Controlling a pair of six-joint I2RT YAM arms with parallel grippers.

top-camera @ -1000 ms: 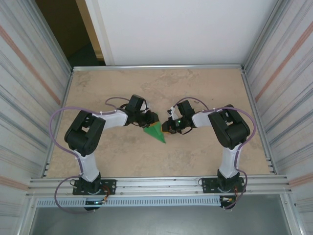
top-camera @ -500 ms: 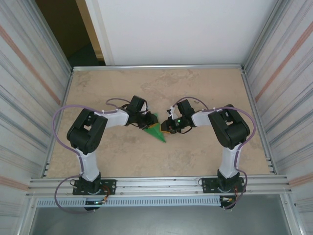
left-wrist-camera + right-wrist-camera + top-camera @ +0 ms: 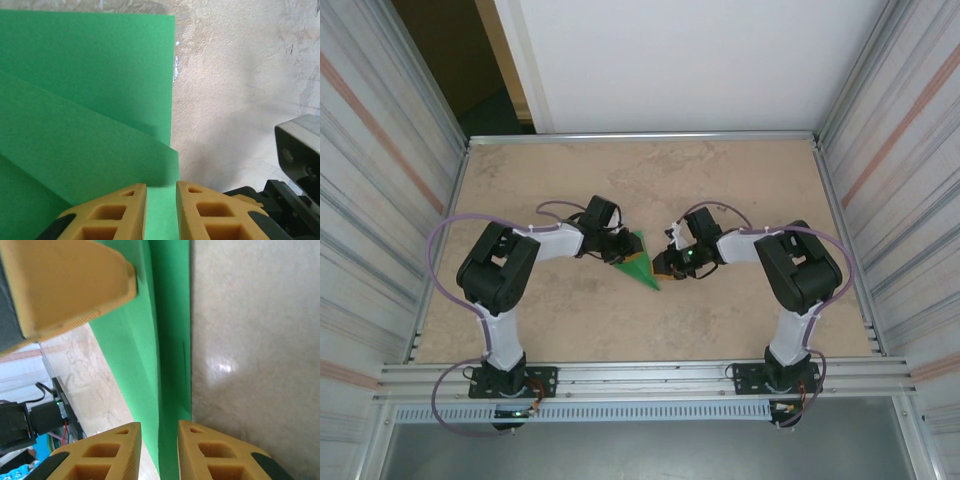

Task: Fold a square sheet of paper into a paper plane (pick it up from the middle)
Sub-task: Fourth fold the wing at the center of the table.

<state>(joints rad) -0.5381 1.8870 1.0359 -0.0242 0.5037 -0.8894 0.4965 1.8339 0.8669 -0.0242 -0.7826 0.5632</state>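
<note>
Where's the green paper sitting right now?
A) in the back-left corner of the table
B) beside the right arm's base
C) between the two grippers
C: seen from above, the green paper lies between the left gripper and the right gripper.

Beige table (image 3: 720,315) — folded green paper (image 3: 640,264) seemingly lying mid-table.

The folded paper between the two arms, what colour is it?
The paper is plain bright green, clearest in the left wrist view.
</note>
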